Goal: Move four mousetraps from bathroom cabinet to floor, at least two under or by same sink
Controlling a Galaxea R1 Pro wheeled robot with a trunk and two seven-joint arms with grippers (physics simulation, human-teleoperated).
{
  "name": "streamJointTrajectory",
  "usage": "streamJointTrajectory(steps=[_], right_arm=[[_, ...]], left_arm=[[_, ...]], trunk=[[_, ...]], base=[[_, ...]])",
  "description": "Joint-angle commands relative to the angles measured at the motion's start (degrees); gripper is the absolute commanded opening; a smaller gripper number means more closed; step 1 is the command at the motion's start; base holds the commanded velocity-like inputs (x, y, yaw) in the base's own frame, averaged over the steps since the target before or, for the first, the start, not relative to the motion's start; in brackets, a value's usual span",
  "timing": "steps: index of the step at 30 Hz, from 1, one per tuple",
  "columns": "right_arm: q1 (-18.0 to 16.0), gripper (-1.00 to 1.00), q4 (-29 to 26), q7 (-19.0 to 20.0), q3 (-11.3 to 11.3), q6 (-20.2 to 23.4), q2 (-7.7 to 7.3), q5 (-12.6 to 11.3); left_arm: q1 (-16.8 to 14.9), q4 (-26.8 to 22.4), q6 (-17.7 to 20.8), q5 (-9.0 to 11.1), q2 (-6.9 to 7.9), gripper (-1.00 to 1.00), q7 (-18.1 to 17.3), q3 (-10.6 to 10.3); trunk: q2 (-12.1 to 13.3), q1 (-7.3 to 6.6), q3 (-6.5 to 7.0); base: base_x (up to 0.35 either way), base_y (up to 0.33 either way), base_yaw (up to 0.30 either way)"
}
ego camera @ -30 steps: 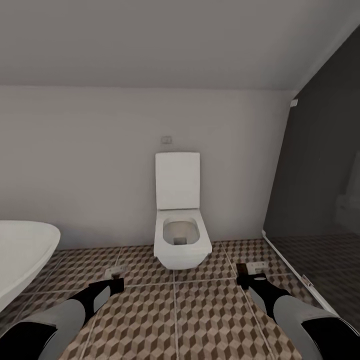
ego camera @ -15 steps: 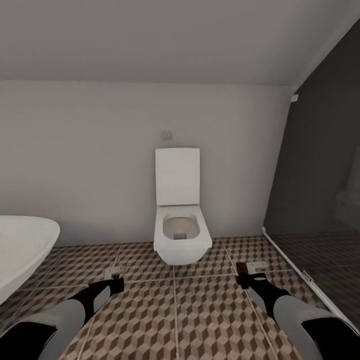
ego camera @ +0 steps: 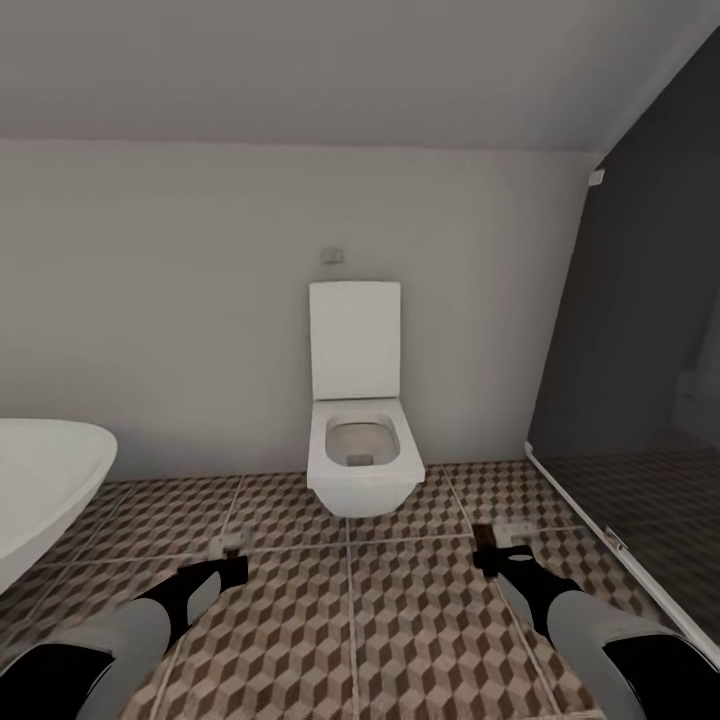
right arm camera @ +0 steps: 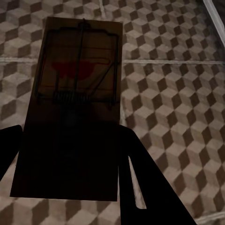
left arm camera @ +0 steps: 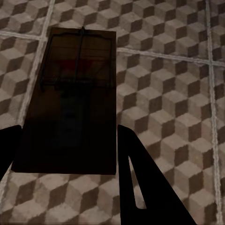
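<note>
While each gripper holds a flat dark-brown wooden mousetrap (left arm camera: 68,101) (right arm camera: 72,108), you could drop them by this white toilet (ego camera: 362,455), not the sink.

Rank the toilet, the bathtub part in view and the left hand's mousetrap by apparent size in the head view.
1. Toilet.
2. Bathtub, cut off by the frame, so unsure against the toilet.
3. Mousetrap, tiny, at the left hand.

**Two mousetraps riding in the grippers above the tiles**

A dark-brown mousetrap (left arm camera: 70,101) is sitting flat between the left gripper's (left arm camera: 70,154) fingers, its wire spring end pointing toward 12 o'clock. A second mousetrap (right arm camera: 75,105), showing a red patch, is lying likewise in the right gripper (right arm camera: 70,159). The cube-patterned bathroom floor (ego camera: 400,620) is spreading beneath both.
</note>
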Motion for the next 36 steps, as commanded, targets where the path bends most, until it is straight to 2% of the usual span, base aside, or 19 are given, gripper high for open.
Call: streamJointTrajectory(steps=[1, 36], right_arm=[[-0.01, -1.00, -0.09, -0.30, 0.49, 0.10, 0.01, -0.40], [-0.01, -1.00, -0.02, -0.22, 0.49, -0.31, -0.04, -0.38]], left_arm=[[0.00, -0.17, 0.38, 0.41, 0.02, -1.00, 0.23, -0.47], [0.02, -0.17, 0.28, 0.41, 0.02, -1.00, 0.29, -0.49]], trunk=[[-0.04, 0.01, -0.28], [-0.51, 0.91, -8.04]], base=[[0.000, 0.000, 0.000], [0.000, 0.000, 0.000]])
